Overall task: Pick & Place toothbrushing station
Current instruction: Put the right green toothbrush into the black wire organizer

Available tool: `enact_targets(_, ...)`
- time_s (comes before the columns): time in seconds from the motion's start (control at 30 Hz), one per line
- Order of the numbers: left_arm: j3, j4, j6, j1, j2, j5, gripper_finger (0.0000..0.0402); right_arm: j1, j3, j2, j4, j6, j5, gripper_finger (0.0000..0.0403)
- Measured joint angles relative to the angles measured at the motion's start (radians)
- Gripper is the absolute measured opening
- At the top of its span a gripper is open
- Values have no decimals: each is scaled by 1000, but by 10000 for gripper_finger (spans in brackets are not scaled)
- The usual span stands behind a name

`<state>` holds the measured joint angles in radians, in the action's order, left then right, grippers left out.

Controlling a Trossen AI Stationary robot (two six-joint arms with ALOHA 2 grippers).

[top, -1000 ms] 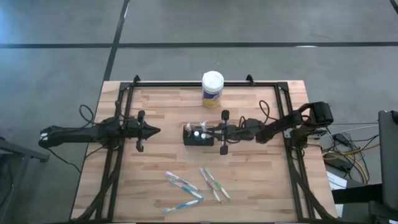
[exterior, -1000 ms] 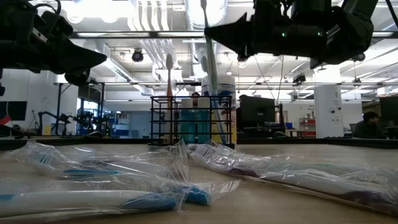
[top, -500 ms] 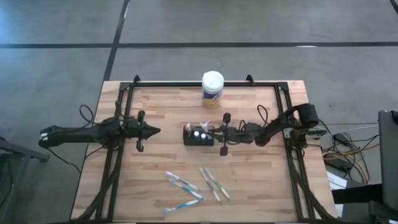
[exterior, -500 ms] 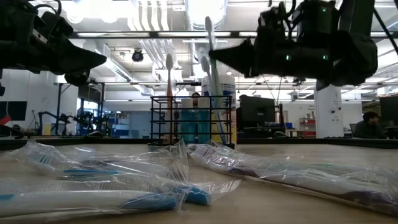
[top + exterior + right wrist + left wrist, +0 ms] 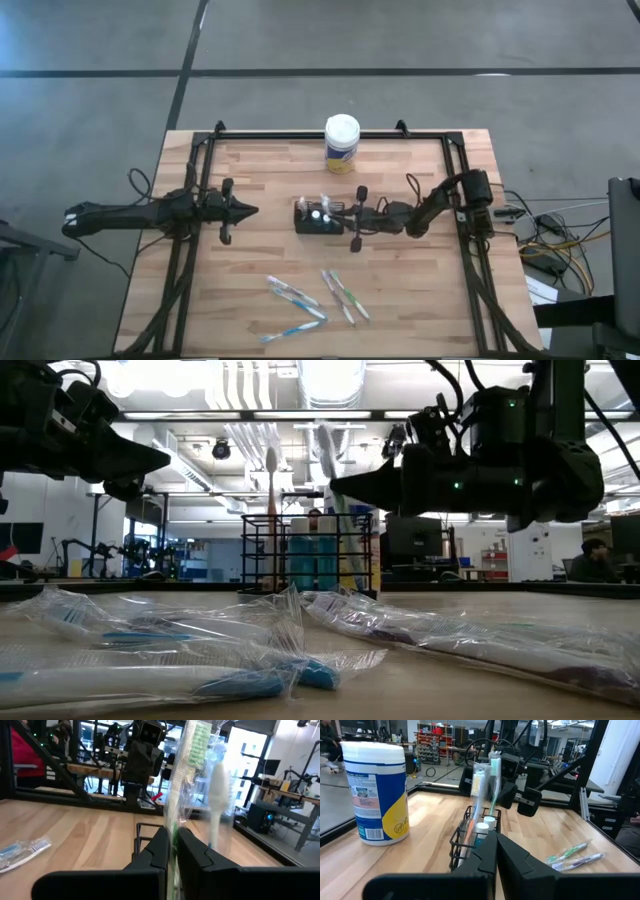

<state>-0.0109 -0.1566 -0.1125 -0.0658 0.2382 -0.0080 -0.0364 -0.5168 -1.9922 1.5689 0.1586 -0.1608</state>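
The toothbrushing station [image 5: 318, 219] is a small black wire holder standing on the middle of the wooden table, and it also shows in the low view [image 5: 305, 550] and the left wrist view [image 5: 470, 837]. Brushes and small bottles stand in it. My right gripper [image 5: 347, 214] is at the holder's right side, shut on a green toothbrush [image 5: 192, 745] in clear wrap. My left gripper [image 5: 252, 210] waits shut to the holder's left, level and above the table [image 5: 496, 851]. My right gripper pinches the wrapped toothbrush's handle [image 5: 174, 827] between its two fingers [image 5: 155, 850]. The fingers come level from the table's right side and lie across the brush. The brush stands upright, head up [image 5: 325, 445], and its lower part reaches down into the holder [image 5: 490, 815].
A white-lidded, yellow-labelled canister [image 5: 341, 143] stands at the far edge behind the holder. Several wrapped toothbrushes [image 5: 312, 298] lie on the near half of the table. Black frame rails [image 5: 200, 180] run along the table's left, right and far sides.
My right gripper has gone down beside the holder, still shut on the toothbrush. The brush has stayed upright and sunk lower, so its head stands less high above the holder's rim than before.
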Motion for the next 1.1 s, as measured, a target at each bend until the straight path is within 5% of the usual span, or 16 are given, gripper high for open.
enact_targets(0.4,0,0,0,0,0,0,12,0,-7,-15,0,-10,2,19)
enact_targets(0.8,0,0,-6,0,0,0,12,0,-7,-10,-13,-55,4,141)
enact_targets(1.1,0,0,-14,0,0,0,12,-3,0,79,-73,-76,9,194)
